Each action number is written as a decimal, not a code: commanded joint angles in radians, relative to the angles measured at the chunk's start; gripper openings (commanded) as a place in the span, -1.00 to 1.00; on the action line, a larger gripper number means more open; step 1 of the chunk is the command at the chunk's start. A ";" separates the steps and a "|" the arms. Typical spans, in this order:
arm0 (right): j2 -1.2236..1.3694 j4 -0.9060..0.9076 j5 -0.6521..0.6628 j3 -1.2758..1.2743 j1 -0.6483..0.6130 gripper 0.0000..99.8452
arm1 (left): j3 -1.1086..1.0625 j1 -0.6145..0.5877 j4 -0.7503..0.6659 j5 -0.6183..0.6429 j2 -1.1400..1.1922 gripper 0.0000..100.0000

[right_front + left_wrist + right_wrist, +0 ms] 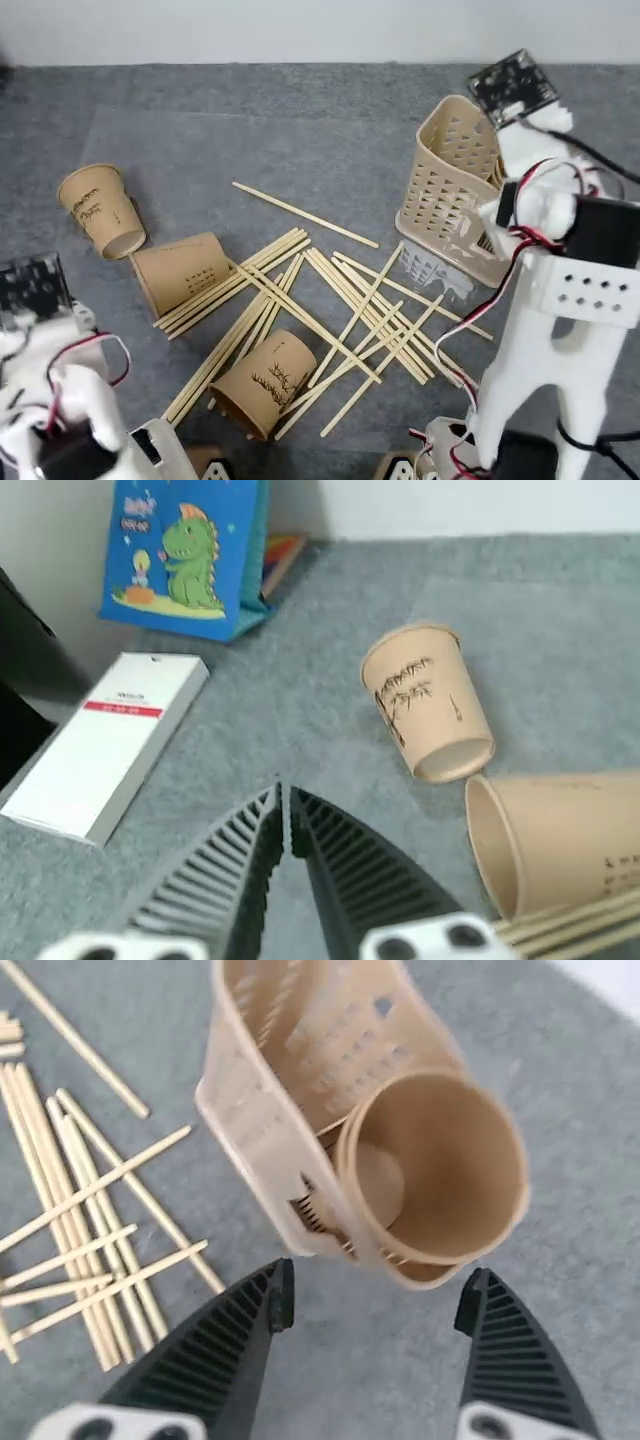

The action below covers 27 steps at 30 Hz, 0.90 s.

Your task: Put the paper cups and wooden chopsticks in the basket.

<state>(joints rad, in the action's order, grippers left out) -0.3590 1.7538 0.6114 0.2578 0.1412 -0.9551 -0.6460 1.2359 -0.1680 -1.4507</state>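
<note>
The beige slotted basket [450,190] stands tilted at the back right, and in the right wrist view this basket [290,1110] holds a paper cup [440,1170] lying mouth outward. My right gripper [378,1300] is open just in front of that cup, touching nothing. Three paper cups lie on their sides: one far left [100,210], one beside it [180,272], one near the front [265,382]. Several wooden chopsticks [340,310] are scattered across the middle. My left gripper [283,800] is shut and empty, short of the two left cups [430,700] [560,835].
The right arm [560,270] rises beside the basket; the left arm [60,400] sits at the front left corner. On the grey mat [250,140], a blue dinosaur bag [190,550] and a white box [100,740] lie beyond the left cups.
</note>
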 commanded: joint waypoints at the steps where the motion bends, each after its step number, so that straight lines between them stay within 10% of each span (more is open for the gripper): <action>1: -0.061 0.041 -0.008 -0.074 -0.013 -0.44 | 0.119 -0.003 0.014 -0.031 0.149 -0.97; 27: -0.291 -0.084 0.000 -0.580 -0.007 -0.44 | 0.061 -0.003 0.005 -0.238 0.229 -0.97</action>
<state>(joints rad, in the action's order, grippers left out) -0.6137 1.7154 0.6114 -0.2946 0.1335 -0.8953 -0.6460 1.2451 -0.3813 -1.2298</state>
